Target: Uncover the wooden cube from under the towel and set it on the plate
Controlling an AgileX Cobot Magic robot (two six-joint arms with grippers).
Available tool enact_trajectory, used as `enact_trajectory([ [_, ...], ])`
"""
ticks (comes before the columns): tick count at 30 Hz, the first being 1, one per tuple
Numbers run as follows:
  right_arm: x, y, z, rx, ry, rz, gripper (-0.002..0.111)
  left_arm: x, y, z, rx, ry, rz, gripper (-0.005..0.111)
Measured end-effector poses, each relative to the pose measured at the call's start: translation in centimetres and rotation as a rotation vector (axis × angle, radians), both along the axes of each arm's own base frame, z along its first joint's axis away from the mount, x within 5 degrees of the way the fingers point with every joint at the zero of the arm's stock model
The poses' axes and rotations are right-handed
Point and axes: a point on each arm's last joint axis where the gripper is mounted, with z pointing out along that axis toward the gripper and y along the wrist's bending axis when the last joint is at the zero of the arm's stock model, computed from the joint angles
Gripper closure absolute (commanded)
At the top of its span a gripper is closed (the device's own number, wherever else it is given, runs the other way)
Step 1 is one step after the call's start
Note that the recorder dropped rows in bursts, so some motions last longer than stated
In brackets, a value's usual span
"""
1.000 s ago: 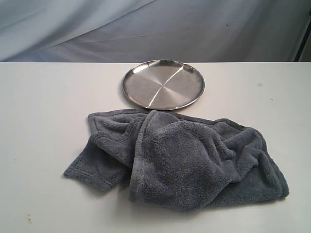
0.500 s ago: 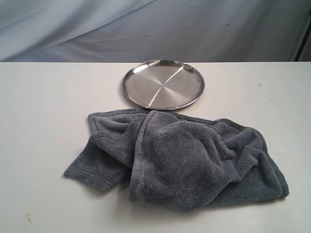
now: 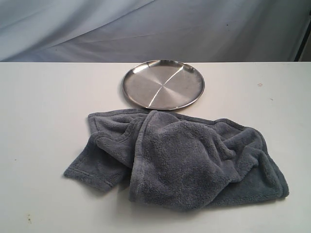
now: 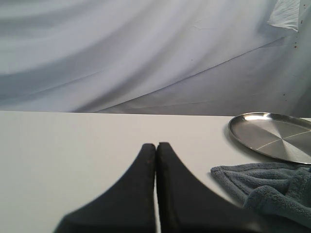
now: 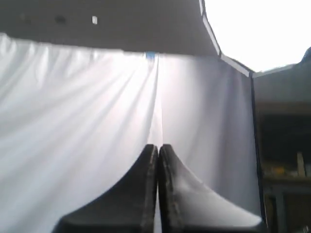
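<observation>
Exterior view — plate (image 3: 163, 85), towel (image 3: 180, 160) crumpled just beside

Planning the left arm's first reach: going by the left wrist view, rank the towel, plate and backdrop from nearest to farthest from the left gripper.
1. The towel: nearest, its hem lying just off to one side of the shut left gripper.
2. The plate: just beyond the towel's edge, on the same side.
3. The backdrop: farthest, hanging behind the table.

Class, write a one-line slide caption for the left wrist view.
Shut left gripper over the white table, rumpled towel beside the bare plate beyond.
</observation>
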Motion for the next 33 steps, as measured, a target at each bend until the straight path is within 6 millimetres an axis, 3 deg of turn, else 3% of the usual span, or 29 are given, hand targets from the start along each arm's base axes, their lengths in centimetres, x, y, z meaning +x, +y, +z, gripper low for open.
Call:
enact_trajectory([
  [9, -3.6, 0.0, 7.5, 0.046, -0.346, 0.042, 0.108, 0.0, 0.0, 0.0, 0.0, 0.0, 0.0, 0.105],
  [15, -6.3, 0.0, 11.9, 0.072, -0.404, 0.073, 0.108, 0.0, 0.0, 0.0, 0.0, 0.0, 0.0, 0.105],
  [21, -6.7, 0.1, 13.8, 0.088, -0.127, 0.072, 0.108, 0.0, 0.0, 0.0, 0.0, 0.0, 0.0, 0.105],
  [27, -4.3, 0.1, 14.0, 0.098, 0.248, 0.064, 0.108, 0.0, 0.0, 0.0, 0.0, 0.0, 0.0, 0.105],
  [33, -1.7, 0.3, 12.8, 0.079, 0.587, 0.109, 0.108, 0.0, 0.0, 0.0, 0.0, 0.0, 0.0, 0.105],
])
